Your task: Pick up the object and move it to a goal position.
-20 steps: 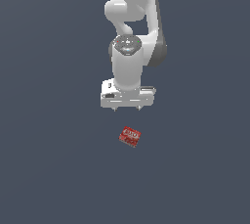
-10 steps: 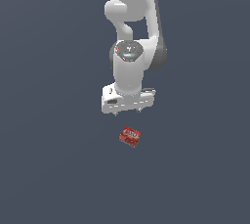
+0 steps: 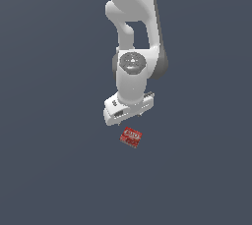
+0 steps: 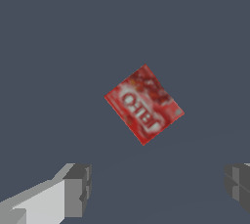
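The object is a small flat red box with white label markings. It lies flat on the dark grey floor, turned at an angle. My gripper hangs on the white arm just above it, apart from it. In the wrist view the box shows whole and nothing covers it. The gripper is open and empty, with its two grey fingertips set wide apart, wider than the box. No goal marker shows in either view.
Only the plain dark grey floor surrounds the box. The white arm rises from the hand to the upper edge of the exterior view.
The hand has come down toward the red box and has turned about its own axis. The box has not moved.
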Controlling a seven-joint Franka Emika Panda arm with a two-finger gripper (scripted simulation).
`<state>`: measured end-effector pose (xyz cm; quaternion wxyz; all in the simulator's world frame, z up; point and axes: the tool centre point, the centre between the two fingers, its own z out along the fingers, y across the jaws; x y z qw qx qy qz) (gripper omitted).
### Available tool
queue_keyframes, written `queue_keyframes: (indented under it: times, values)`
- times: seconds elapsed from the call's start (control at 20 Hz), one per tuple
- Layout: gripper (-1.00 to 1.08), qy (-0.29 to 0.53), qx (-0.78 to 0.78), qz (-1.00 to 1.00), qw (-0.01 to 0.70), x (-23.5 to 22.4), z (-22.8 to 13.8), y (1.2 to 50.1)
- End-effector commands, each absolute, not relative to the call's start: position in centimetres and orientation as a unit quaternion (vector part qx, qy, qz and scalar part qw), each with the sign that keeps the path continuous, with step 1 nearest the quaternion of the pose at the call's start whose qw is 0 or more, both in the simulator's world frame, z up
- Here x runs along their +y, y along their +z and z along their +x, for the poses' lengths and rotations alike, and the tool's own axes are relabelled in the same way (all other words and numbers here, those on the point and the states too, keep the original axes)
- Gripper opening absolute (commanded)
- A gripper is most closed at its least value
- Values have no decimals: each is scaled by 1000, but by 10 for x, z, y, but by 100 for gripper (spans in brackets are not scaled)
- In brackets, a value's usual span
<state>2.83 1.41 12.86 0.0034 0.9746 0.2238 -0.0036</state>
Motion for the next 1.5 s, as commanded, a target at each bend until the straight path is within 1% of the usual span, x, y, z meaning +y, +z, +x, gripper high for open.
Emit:
queue_keyframes:
  times: [0.0,0.8,1.45]
  values:
    - [100,-4,260,965,4,15,33,122]
    - [100,-2,467,884,2,22,57,80]
    - [100,0,530,848,0,24,64,65]
